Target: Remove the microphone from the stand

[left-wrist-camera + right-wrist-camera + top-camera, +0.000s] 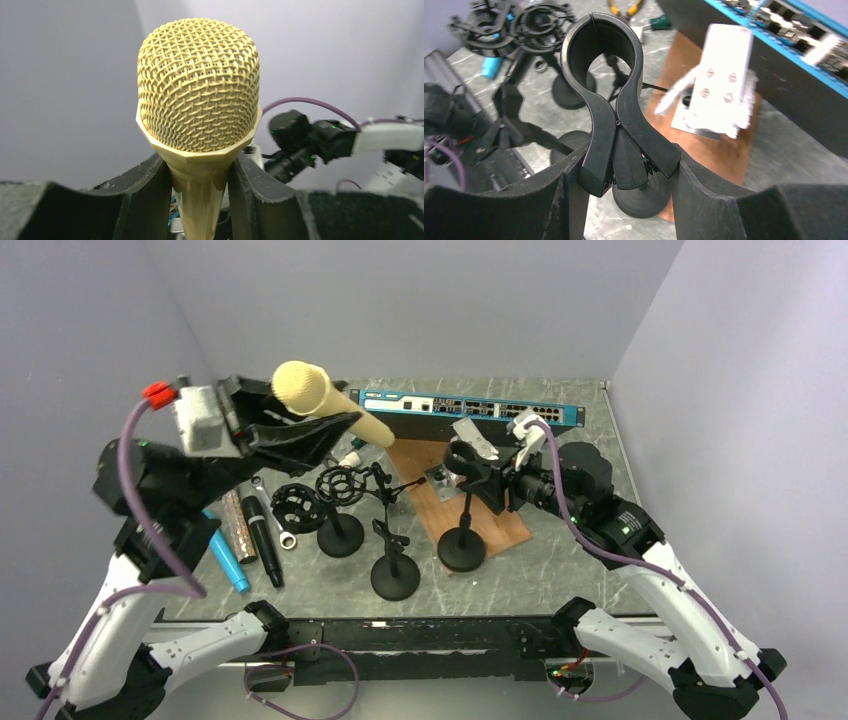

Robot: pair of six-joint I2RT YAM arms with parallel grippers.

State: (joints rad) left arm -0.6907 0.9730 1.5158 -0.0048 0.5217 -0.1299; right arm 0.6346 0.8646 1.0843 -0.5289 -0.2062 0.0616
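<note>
**Microphone off the stand, up in my left pincer**

My left pincer is clenched on the handle of the yellow microphone, just under its mesh head, holding it raised well above the table at the left rear. My right pincer sits around the black clip on top of the stand, both pads touching the clip's levers (its ring is closed and holds nothing). The stand's round base is held in the air over a brown board, near two other stands.
</note>
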